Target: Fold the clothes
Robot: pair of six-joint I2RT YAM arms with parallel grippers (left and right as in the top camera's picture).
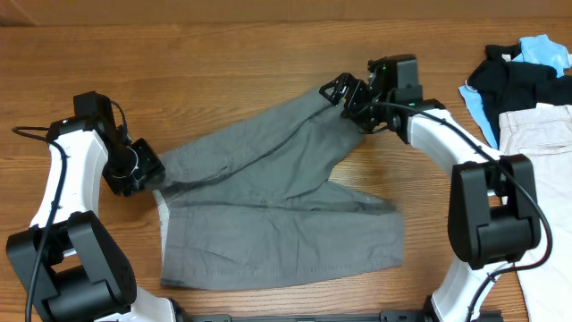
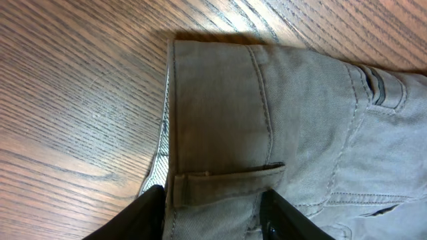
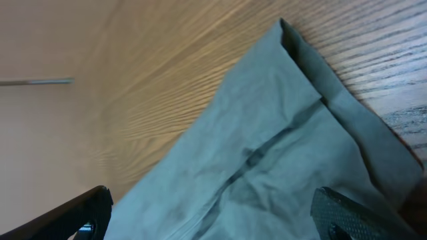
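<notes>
The grey trousers (image 1: 277, 206) lie spread on the wooden table, waistband at the left, one leg reaching up and right. My left gripper (image 1: 150, 179) is at the waistband's left corner. In the left wrist view its fingers (image 2: 212, 215) are part open at the waistband (image 2: 220, 127) beside a belt loop. My right gripper (image 1: 344, 94) is over the far leg's hem. In the right wrist view its fingers (image 3: 210, 213) stand wide apart on either side of the leg cloth (image 3: 267, 153), holding nothing.
A black garment (image 1: 514, 80), a light-blue garment (image 1: 543, 49) and pale beige trousers (image 1: 541, 143) lie piled at the right edge of the table. The table's far edge runs along the top of the overhead view.
</notes>
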